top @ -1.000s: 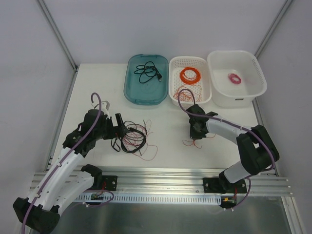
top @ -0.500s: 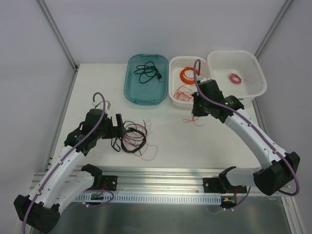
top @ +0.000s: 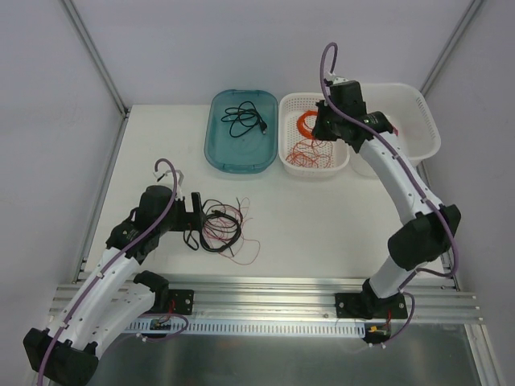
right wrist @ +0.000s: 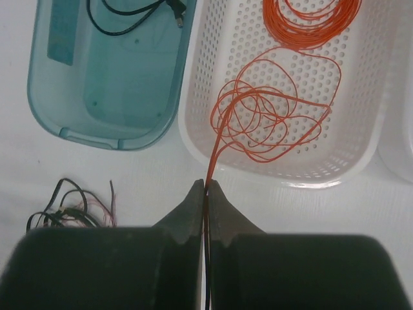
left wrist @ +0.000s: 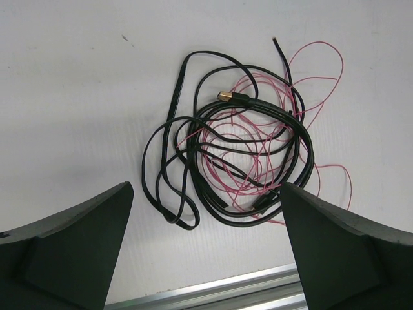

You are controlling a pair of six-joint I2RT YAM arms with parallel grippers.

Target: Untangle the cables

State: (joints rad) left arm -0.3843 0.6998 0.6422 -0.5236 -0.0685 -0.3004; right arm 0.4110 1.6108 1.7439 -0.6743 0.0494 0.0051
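Left hand (left wrist: 205,188) is spread wide and grasping nothing. It hangs above the cables (left wrist: 239,155), with the clump showing between its two fingers. From above, that clump (top: 219,227) sits on the counter (top: 322,217) at about 8 o'clock, just off the left hand at its 3 o'clock side. It's a thick black cord (left wrist: 175,97) looped round and round, with a thin pinkish-red wire (left wrist: 341,68) threaded through it and trailing out toward the 4 o'clock side.

Over to the right hand (right wrist: 206,184) — clenched tight on a thin orange-red wire (right wrist: 271,119). The strand runs straight from the pinched fingertips into the white perforated basket (right wrist: 193,97), where its loose loops lie. From above, this hand (top: 322,129) is up over that basket at about 1 o'clock on the counter.

In the same basket, at its 12 o'clock end, lies a tight orange coil (right wrist: 310,16). Beside the basket at 9 o'clock — a teal tray (top: 217,153) with a black cable (top: 245,119) inside.
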